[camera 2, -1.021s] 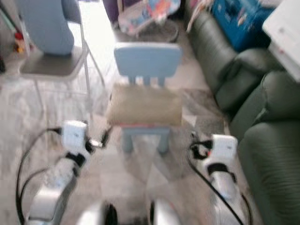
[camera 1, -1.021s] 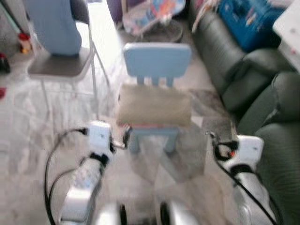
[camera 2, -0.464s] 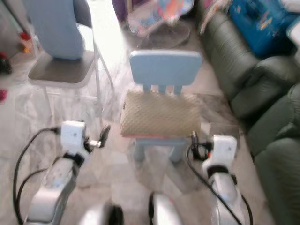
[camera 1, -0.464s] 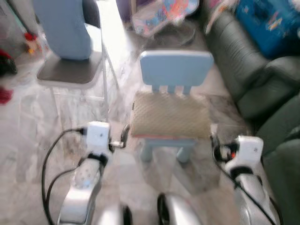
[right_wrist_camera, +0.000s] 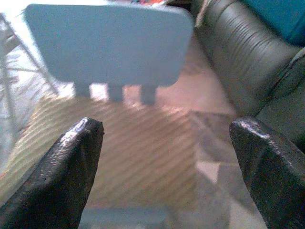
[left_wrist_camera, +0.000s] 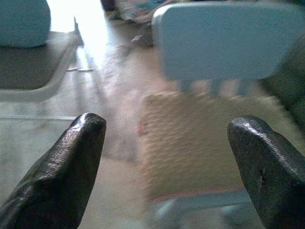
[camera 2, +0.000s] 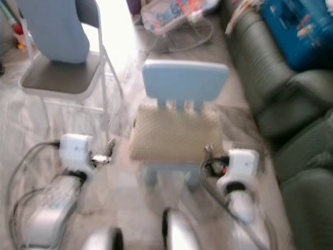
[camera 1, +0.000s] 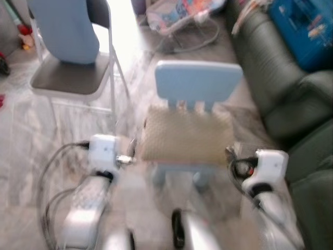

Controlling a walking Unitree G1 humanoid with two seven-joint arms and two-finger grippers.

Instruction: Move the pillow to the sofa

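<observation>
- Your pillow (camera 1: 186,139), a tan, textured cushion, lies flat on the seat of the small light-blue chair (camera 1: 199,81), just in front of the chair's slatted backrest.
- Take that small chair as your landmark: the dark green sofa (camera 1: 270,78) runs along its right side, near it but apart, with a strip of marble floor (camera 1: 31,135) between them.
- Your left gripper (left_wrist_camera: 164,167) is held out at the chair's front left corner, beside the pillow's left edge and not touching it. Its fingers (left_wrist_camera: 62,176) are spread wide, with nothing between them (the left wrist view looks straight between them at the pillow and the backrest).
- Your right gripper (right_wrist_camera: 167,171) sits at the chair's front right corner, beside the pillow's right edge, also clear of it. Its fingers (right_wrist_camera: 57,176) are spread wide as well and hold nothing.
- Behind the small chair and to its left stands a metal-framed chair with a grey seat (camera 1: 70,78) and a light-blue cover over its back.
- Straight behind the small chair, farther off, a baby bouncer (camera 1: 182,15) with colourful fabric rests on the floor.
- On the sofa, beyond the small chair's right side, sits a blue bag or box (camera 1: 302,28) (too blurred to tell which).
- The head views are smeared with motion blur, so finer detail on the pillow cannot be made out.
</observation>
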